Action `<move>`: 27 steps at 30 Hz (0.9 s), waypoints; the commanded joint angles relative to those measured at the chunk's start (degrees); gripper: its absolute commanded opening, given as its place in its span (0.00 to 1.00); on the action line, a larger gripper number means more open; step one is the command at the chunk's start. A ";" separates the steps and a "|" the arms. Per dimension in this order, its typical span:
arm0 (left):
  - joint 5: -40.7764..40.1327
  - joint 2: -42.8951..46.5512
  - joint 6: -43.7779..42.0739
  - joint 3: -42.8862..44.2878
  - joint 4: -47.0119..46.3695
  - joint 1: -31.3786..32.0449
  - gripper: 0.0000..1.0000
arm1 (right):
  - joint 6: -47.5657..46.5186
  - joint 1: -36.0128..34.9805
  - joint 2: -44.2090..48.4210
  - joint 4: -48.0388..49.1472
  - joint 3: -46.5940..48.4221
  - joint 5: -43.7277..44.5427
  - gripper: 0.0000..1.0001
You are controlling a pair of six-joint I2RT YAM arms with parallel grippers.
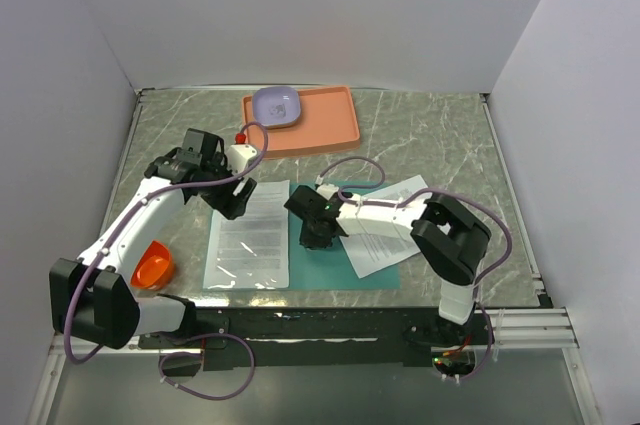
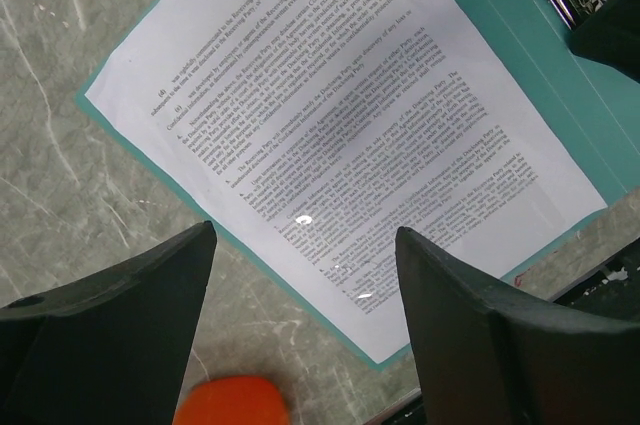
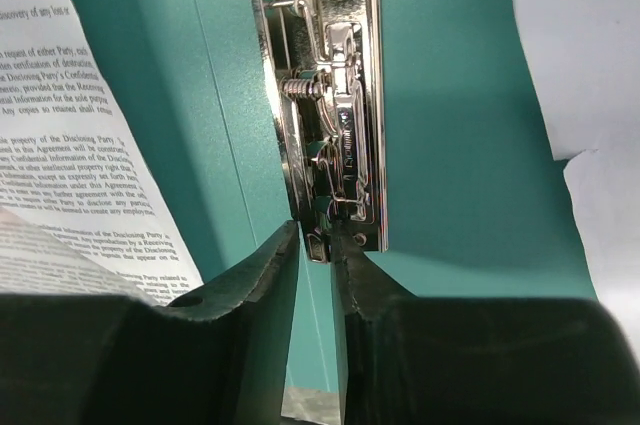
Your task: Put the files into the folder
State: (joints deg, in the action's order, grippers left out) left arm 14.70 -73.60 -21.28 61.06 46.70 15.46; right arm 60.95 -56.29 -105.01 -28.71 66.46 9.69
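From above, the left gripper (image 1: pixel 237 203) hovers over the far end of the file sheet (image 1: pixel 248 240) lying on the folder (image 1: pixel 320 273); its wrist view shows it wide open and empty, sheet directly beneath; the right gripper (image 3: pixel 315 242) pinches the near end of the metal fastener (image 3: pixel 335 95), which runs straight ahead.

Colours only: folder (image 1: pixel 325 270) teal, flat, no print. Files (image 1: pixel 250 235) white with dense black text in paragraph blocks, and the second sheet (image 1: pixel 385 240) looks the same. Clip (image 3: pixel 335 105) mirror-bright chrome. Table (image 1: pixel 440 135) grey-green marble with pale veins. Tray (image 1: pixel 325 125) orange-pink, bowl (image 1: pixel 275 105) in it lavender. Small cup (image 1: pixel 152 267) at near left bright orange. Left arm (image 1: pixel 130 220) and right arm (image 1: pixel 380 210) have white links with black joints, cable (image 1: pixel 507 230) purple. Left gripper (image 2: pixel 305 245) and right gripper (image 3: pixel 315 240) matte black. Walls (image 1: pixel 300 15) off-white.
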 commanded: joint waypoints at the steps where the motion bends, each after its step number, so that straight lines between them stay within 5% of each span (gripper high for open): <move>1: -0.37 1.88 0.01 -0.24 -0.03 0.18 0.80 | 2.25 1.45 -2.21 -1.26 1.48 1.82 0.26; 8: -0.55 0.83 2.55 2.39 -1.17 0.36 0.76 | 2.16 3.56 -3.71 0.05 2.19 0.50 0.25; 10: -0.29 0.74 3.26 3.28 -0.65 0.53 0.83 | 1.81 3.56 -3.80 0.23 2.19 0.50 0.25; 11: 0.06 1.00 3.26 3.54 -0.47 0.71 0.96 | 1.54 3.65 -3.62 0.75 1.66 0.33 0.25; 17: -1.78 3.20 4.57 1.70 -0.38 0.71 0.96 | -1.26 3.47 0.68 5.41 -2.55 -0.02 0.34; 24: -13.99 5.93 13.54 -1.38 -4.42 -2.27 0.96 | -7.85 1.63 8.41 14.02 -6.60 2.34 0.44; 27: -6.30 3.56 10.74 2.12 1.36 -6.31 0.96 | -10.23 0.05 11.31 15.17 -6.95 6.20 0.48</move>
State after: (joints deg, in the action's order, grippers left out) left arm 6.09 -69.08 -11.35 60.77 45.30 13.54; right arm 55.57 -54.11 -99.74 -17.61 59.83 9.96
